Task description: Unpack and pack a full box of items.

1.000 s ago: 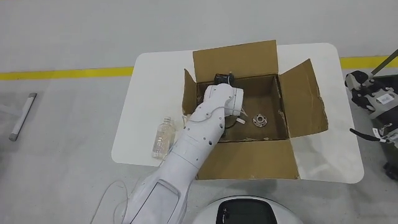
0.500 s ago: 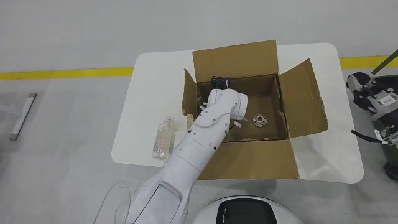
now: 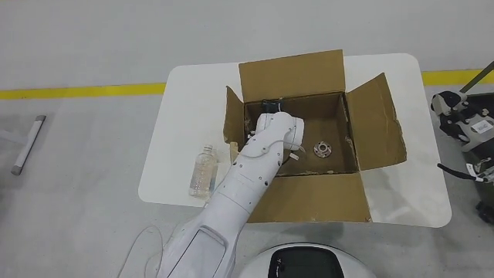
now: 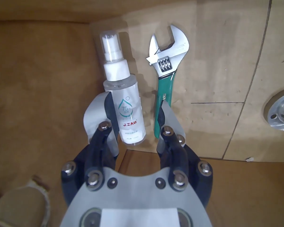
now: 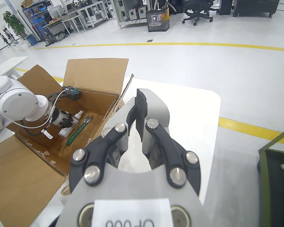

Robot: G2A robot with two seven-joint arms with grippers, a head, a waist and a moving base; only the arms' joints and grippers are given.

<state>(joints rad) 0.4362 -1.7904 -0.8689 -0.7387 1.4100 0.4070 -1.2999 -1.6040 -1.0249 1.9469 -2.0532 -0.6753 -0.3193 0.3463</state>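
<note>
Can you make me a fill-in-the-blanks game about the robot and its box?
1. The wrench beside the spray bottle has a ____ handle.
2. The left hand is ____ around the spray bottle.
3. The right hand is ____.
4. The plastic bottle lies outside the box, on the white ____.
Missing words: green, open, shut, table.

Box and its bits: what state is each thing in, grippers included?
Box: flaps open.
Spray bottle: lying flat in box, cap on.
Wrench: lying flat beside it.
Flange: lying on box floor.
Plastic bottle: lying on table, outside box.
Left gripper: open, over spray bottle.
Right gripper: shut, empty.
</note>
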